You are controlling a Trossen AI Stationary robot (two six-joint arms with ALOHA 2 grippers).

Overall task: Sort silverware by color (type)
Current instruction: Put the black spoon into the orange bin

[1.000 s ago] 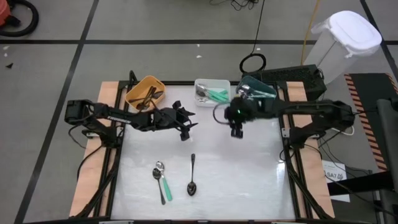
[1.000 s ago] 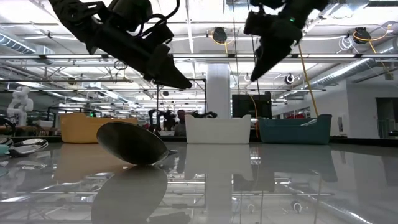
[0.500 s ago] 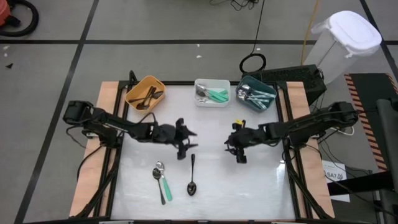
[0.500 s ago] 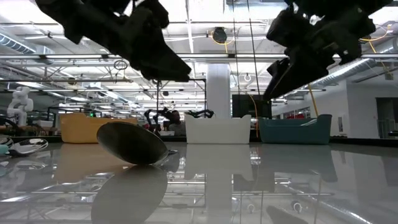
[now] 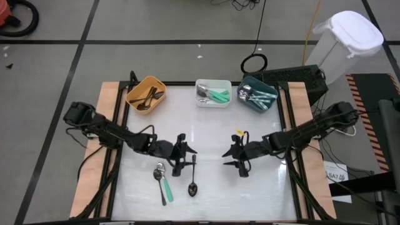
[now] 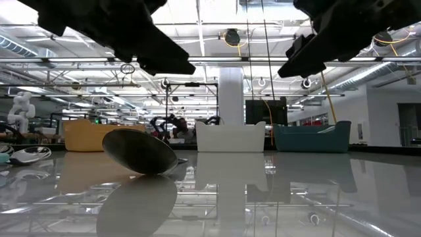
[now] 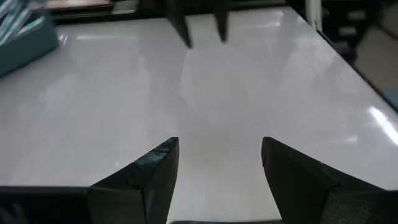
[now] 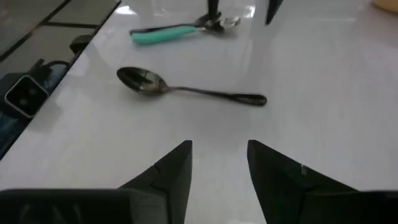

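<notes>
On the white table (image 5: 250, 194), near its front edge, three spoons lie loose: a mint-handled spoon (image 5: 162, 181) with its shiny bowl pointing toward the bins, just beside it a black spoon (image 5: 192, 175) with its bowl the same way, and to their right another black spoon with its bowl toward the front edge. The first two touch each other, and the third lies apart. In the right wrist view the separate black spoon (image 8: 186, 88) lies crosswise on the gloss, the mint-handled one (image 8: 180, 31) farther off behind it.

The left gripper (image 5: 179, 161) hangs low between the spoons' far ends, nearly over the separate black spoon's handle tip, its fingers (image 7: 152, 168) spread apart with only bare table between them. The right gripper (image 5: 234, 161) sits well to the side of the spoons, over bare table, its fingers (image 8: 174, 165) also parted and holding nothing. The two claws face each other across the middle of the table.

Along the back edge stand three bins in a row. The orange bin (image 5: 145, 92) holds dark-handled pieces, the white bin (image 5: 212, 92) holds mint-handled ones, and the teal bin (image 5: 257, 95) holds plain silver ones. From table height, the separate black spoon's bowl (image 6: 138, 151) looms large in front, with the bins small behind it and both arms dark overhead.

Beyond the table's far right corner stands a white lidded container (image 5: 344, 44) on the floor.
</notes>
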